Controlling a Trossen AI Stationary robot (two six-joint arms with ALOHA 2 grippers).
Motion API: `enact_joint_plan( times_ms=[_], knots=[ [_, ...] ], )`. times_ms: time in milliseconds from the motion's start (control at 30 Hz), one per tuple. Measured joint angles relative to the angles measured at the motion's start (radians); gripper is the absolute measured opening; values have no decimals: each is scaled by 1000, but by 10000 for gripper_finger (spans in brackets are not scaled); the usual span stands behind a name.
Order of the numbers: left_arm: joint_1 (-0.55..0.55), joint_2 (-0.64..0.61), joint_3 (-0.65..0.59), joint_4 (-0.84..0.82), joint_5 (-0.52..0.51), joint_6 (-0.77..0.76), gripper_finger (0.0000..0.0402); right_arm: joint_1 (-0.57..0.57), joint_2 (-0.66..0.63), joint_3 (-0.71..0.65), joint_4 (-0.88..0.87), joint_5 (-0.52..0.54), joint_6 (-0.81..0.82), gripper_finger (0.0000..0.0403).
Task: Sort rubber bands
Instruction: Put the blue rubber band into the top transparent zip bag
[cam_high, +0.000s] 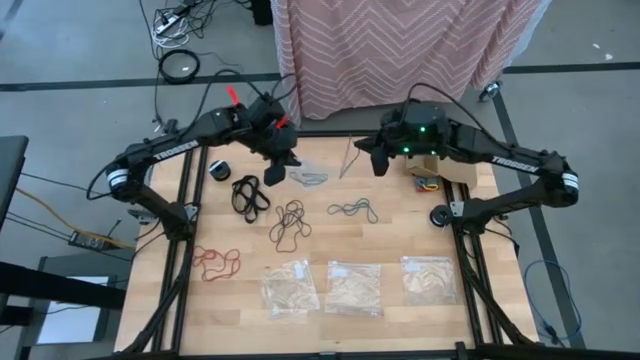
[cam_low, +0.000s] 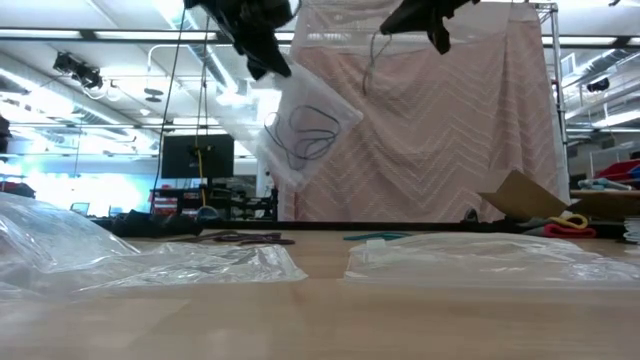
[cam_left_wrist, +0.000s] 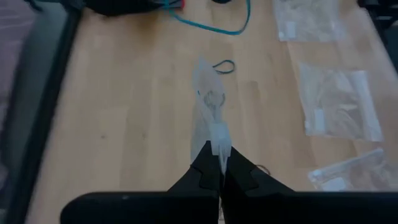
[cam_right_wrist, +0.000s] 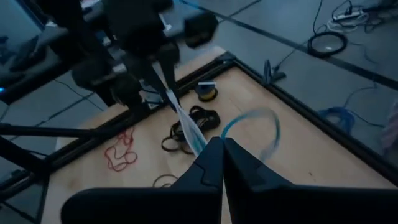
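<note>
While we look down on the table:
left gripper (cam_high: 279, 160): clamped on clear bag (cam_low: 303, 135) at twelve o'clock
right gripper (cam_high: 376, 160): closed on a teal rubber band
teal rubber bands (cam_high: 353, 209): centre

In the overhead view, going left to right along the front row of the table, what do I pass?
Red bands → first bag → second bag → third bag.
</note>
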Motion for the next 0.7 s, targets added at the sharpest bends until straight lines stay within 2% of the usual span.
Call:
enact_joint_plan(
  times_ms=[133,700],
  knots=[
    [-7,37,0,23,39,0,0,1,-1,0,38,-8,1,0],
    [-19,53,0,88,60,-5,0,8,4,0,164,-121,10,0]
  ],
)
